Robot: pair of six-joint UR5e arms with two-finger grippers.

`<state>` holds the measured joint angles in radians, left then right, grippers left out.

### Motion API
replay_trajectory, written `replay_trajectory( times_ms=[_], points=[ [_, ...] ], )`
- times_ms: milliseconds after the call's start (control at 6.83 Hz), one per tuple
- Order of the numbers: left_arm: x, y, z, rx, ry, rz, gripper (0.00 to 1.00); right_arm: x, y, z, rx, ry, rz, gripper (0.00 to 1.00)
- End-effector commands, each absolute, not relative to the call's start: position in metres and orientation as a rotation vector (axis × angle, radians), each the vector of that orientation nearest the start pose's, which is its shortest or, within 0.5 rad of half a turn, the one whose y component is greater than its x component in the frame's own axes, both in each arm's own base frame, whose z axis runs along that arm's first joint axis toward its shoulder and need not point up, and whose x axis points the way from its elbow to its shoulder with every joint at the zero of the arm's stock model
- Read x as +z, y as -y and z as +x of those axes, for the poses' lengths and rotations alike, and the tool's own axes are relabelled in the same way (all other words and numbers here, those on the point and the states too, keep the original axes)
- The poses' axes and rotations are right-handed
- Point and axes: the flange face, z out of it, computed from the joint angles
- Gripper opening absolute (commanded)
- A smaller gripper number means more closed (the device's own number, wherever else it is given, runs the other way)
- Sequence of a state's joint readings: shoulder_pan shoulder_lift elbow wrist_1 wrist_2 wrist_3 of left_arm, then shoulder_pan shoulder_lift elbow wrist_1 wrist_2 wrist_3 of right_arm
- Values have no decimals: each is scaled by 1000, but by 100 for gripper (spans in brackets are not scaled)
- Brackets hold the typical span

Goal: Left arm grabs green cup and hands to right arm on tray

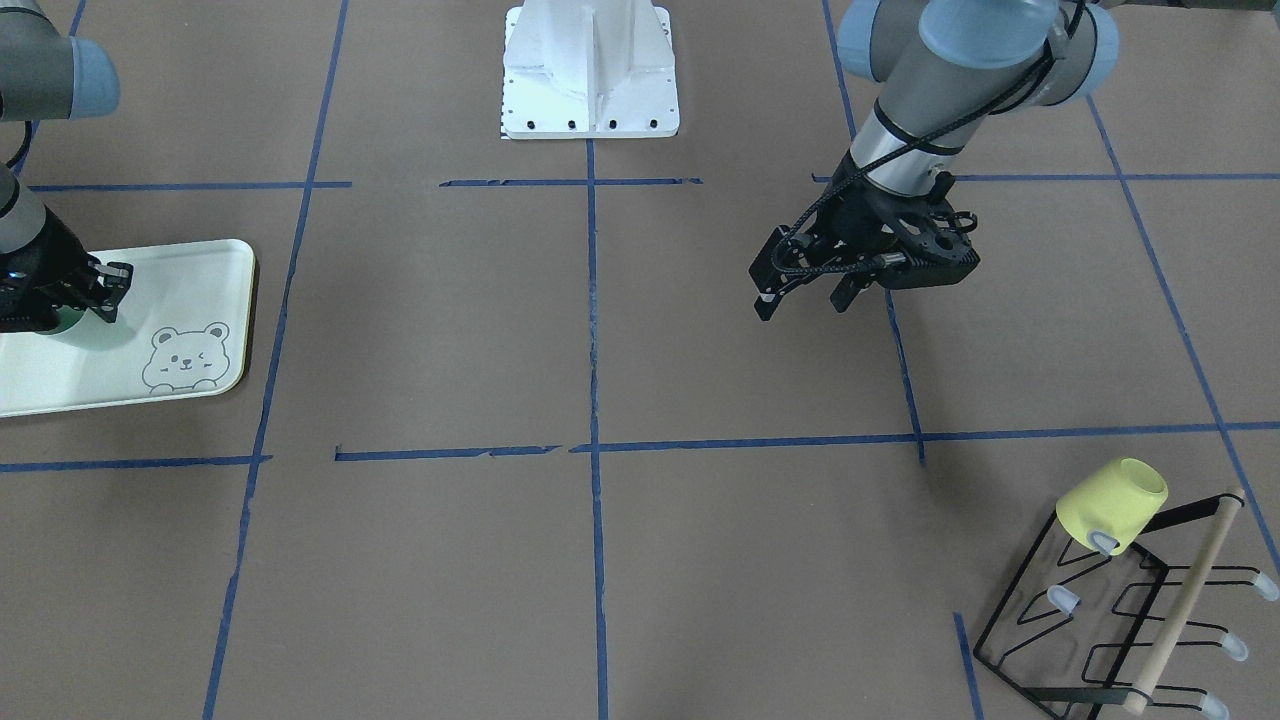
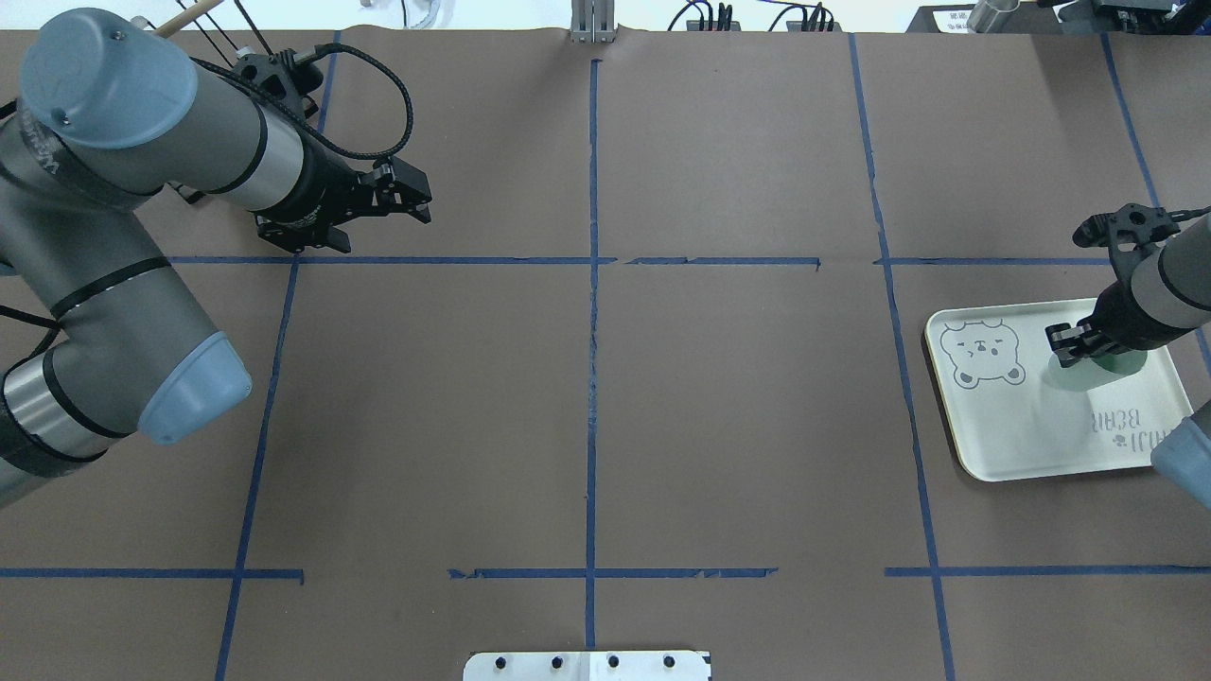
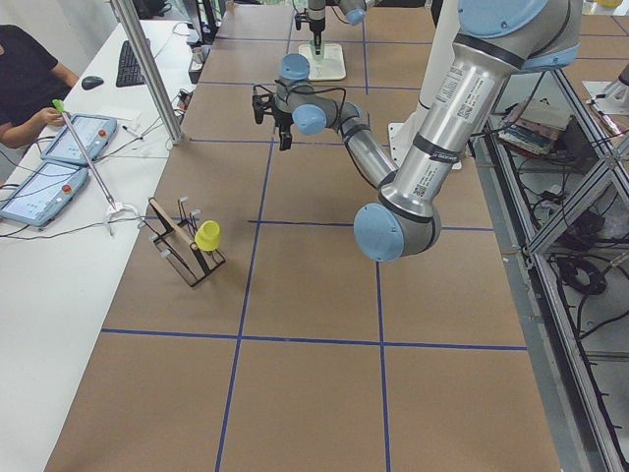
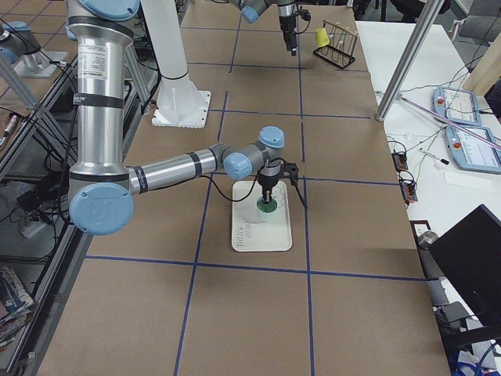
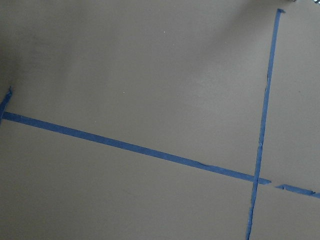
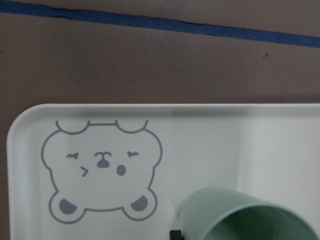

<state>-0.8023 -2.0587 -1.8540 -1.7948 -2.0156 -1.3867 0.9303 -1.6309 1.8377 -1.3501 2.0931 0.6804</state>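
The green cup (image 1: 68,322) stands upright on the cream tray (image 1: 200,290) with the bear drawing, mostly hidden under my right gripper (image 1: 108,292). The overhead view shows the cup (image 2: 1107,366) on the tray (image 2: 1031,426) beneath that gripper (image 2: 1061,345). In the right wrist view the cup's rim (image 6: 240,215) fills the lower right, and a black fingertip (image 6: 175,234) lies against its outer wall. The right gripper is shut on the cup. My left gripper (image 1: 805,298) is open and empty, hovering over bare table far from the tray; it also shows in the overhead view (image 2: 424,200).
A yellow cup (image 1: 1110,505) hangs on a black wire rack (image 1: 1100,620) with a wooden rod, at the table's edge on my left side. The white robot base (image 1: 590,70) stands at the table's middle edge. Blue tape lines cross the brown table.
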Motion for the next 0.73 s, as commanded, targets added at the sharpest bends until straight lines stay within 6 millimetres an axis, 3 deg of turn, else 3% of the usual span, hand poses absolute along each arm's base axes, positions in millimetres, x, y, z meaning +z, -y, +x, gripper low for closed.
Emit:
replay_trajectory(
  times_ms=[0,146,293,439,586],
  points=[
    [230,501,359,-338,-1058,105,100,546,435,-228,-83,657,8,3],
    [229,501,359,-337,-1060,106,100,546,435,-228,-85,657,9,7],
    [229,501,359,-337,-1059,106,100,546,435,-228,-86,657,9,42],
    [229,501,359,-337,-1059,106,100,544,435,-227,-82,659,11,99],
    [229,503,357,-340,-1059,109,100,531,434,-223,-86,674,32,100]
  ],
)
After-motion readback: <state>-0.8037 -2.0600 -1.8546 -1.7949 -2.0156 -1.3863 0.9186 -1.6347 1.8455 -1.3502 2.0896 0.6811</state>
